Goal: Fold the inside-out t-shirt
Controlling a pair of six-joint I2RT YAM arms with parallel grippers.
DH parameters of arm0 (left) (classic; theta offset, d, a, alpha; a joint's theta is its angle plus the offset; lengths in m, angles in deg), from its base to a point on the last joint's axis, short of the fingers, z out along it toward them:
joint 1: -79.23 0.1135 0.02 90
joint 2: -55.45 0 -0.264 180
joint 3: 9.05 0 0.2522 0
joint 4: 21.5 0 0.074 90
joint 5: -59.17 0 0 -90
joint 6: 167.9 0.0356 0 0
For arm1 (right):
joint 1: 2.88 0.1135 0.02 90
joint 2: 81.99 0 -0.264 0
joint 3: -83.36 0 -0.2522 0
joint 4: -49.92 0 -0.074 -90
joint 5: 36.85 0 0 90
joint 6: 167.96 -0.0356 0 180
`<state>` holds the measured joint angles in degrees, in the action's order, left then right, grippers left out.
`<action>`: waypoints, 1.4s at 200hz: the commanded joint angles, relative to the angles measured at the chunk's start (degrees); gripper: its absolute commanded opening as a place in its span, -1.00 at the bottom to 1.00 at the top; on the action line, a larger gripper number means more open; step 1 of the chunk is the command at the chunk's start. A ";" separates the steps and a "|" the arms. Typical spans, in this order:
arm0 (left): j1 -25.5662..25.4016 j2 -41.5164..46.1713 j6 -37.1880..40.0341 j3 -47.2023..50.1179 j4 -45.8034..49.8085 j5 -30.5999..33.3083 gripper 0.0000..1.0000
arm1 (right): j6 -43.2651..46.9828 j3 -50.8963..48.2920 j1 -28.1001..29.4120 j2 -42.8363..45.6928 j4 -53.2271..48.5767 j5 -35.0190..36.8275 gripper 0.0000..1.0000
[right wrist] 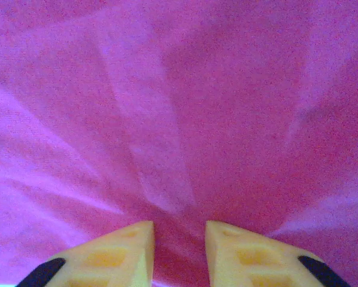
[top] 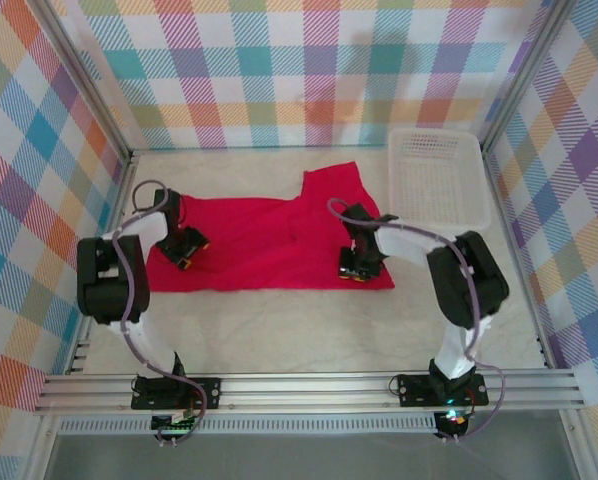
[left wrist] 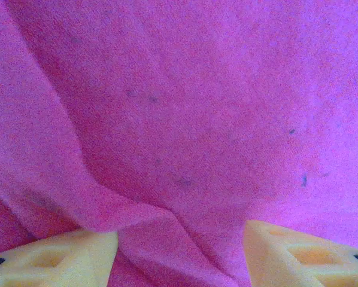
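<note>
Since both arms reach in from the near edge of the bench [top: 309, 330], they pass over the near part of the inside-out t-shirt [top: 269, 240] on the way to its far edge. The shirt lies spread flat across the middle of the bench, its long side running left to right. The left gripper [left wrist: 179, 239] is down on the cloth at the shirt's left end. Its jaws stand well apart, with a soft ridge of red fabric rising between them and draping onto one finger, so they are open and not pinching anything. The right gripper [right wrist: 179, 230] sits at the shirt's near right corner. Its jaws leave only a narrow gap, and creases in the cloth run together into that gap, but the jaws hold nothing.

This looks like the approach before the first fold, with neither side taken yet. Next, the left gripper needs to move to the shirt's far left corner. The right gripper goes to the flap on the far side, while the near edge stays where it is.

Farther back, one flap of the shirt reaches toward the far edge, just beside the white basket [top: 434, 133] in the far right corner. No brand, label or lettering can be read on the cloth, the basket or the checked walls.
</note>
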<state>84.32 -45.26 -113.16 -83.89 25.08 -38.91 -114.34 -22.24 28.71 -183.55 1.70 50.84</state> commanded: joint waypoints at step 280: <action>3.97 -39.10 5.65 -56.73 29.94 13.65 0.25 | 10.10 86.84 -11.16 -54.75 -20.51 13.67 0.32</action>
<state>87.68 -81.52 -108.20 -140.34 52.34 -25.86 -105.05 65.06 17.54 -236.93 -20.07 69.14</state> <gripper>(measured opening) 0.638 0.714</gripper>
